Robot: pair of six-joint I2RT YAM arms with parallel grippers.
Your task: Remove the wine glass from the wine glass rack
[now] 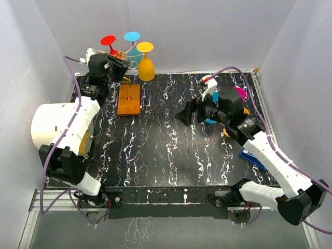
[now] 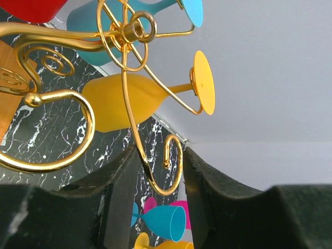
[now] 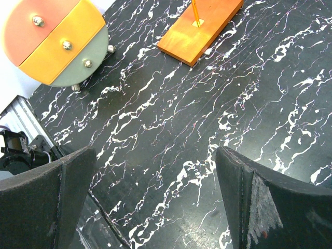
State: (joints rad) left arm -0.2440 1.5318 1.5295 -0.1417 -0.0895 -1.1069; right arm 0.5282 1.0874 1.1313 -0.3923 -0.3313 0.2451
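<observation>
Over black marbled table, straddling a gold curl of the wine glass rack with the left gripper, fingers half closed, grip unclear, likely steadying it beside the hanging upside-down yellow wine glass, while holding the right gripper wide open mid-table.

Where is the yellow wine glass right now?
In the top view, the yellow wine glass hangs foot-up on the gold rack at the back left, right of the left pincer, beside the blue glass.
</observation>
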